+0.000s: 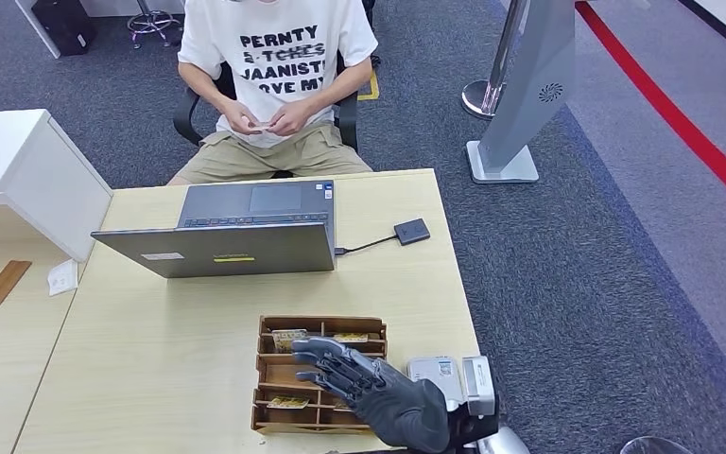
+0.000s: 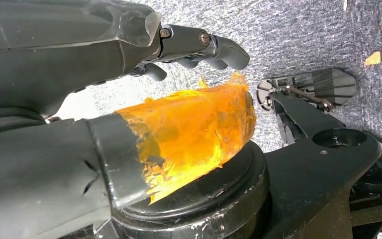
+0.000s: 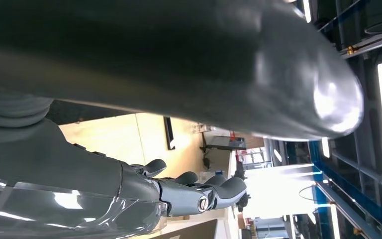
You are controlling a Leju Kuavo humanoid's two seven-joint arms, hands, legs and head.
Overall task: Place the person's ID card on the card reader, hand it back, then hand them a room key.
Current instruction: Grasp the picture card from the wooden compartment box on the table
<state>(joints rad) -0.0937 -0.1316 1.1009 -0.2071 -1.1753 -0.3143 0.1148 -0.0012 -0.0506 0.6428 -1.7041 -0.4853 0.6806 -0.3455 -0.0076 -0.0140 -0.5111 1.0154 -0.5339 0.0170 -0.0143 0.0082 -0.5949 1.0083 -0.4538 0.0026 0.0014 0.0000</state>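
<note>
Head view: right hand (image 1: 359,378) hovering over the wooden tray (image 1: 274,378) on the bench (image 1: 151,350), fingers extended, holding nothing. Sitting beyond the laptop (image 1: 236,232), person (image 1: 274,85) holding the ID card (image 1: 263,124), far from the tray. Left hand (image 2: 199,47) hanging floorward, loosely curled, empty.

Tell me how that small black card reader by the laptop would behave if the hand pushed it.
The card reader looks flat and low on the table, so it would likely slide rather than tip. It seems small and probably light, so a nudge may shift it easily. Its cable runs to the laptop, which would likely tug it or make it pivot.
</note>
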